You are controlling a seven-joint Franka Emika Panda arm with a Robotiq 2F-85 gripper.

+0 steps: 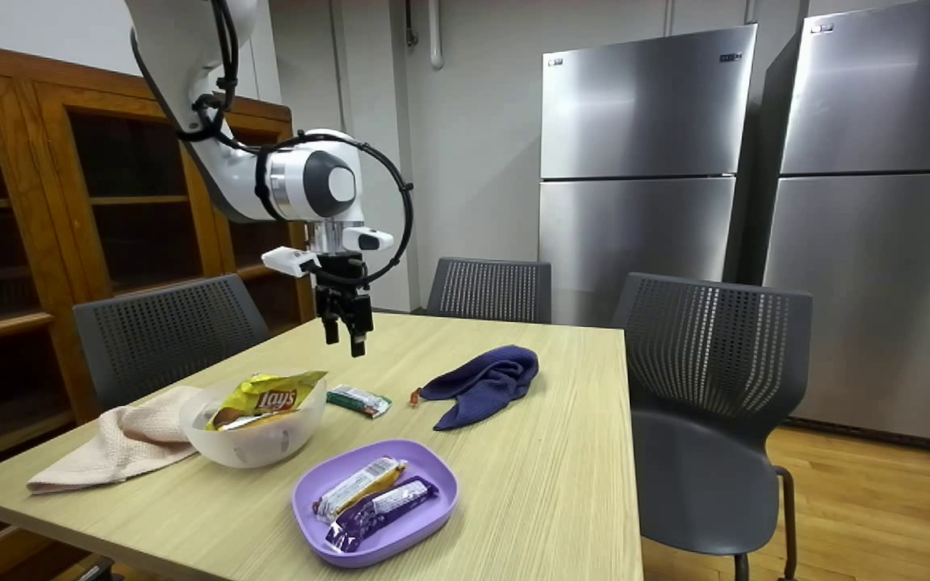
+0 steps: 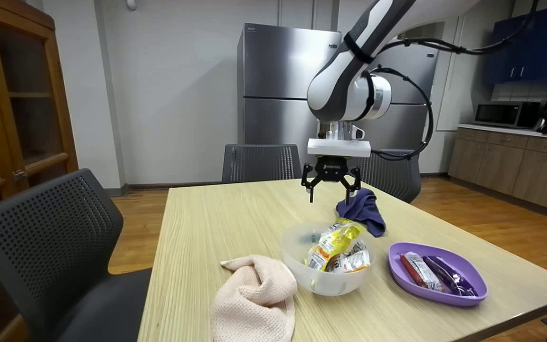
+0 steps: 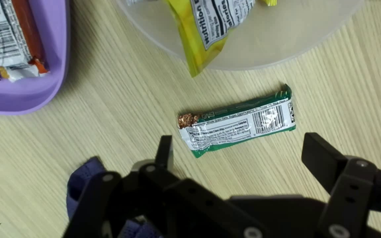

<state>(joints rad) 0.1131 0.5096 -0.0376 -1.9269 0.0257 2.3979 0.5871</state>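
In the wrist view, the gripper (image 3: 236, 145) is spread apart, a snack bar (image 3: 238, 124) seen at its twelve o'clock.

In an exterior view, a wooden cabinet (image 1: 73, 234) is standing at nine o'clock, a refrigerator (image 1: 638, 173) at two. A chair (image 1: 707, 428) is sitting at four.
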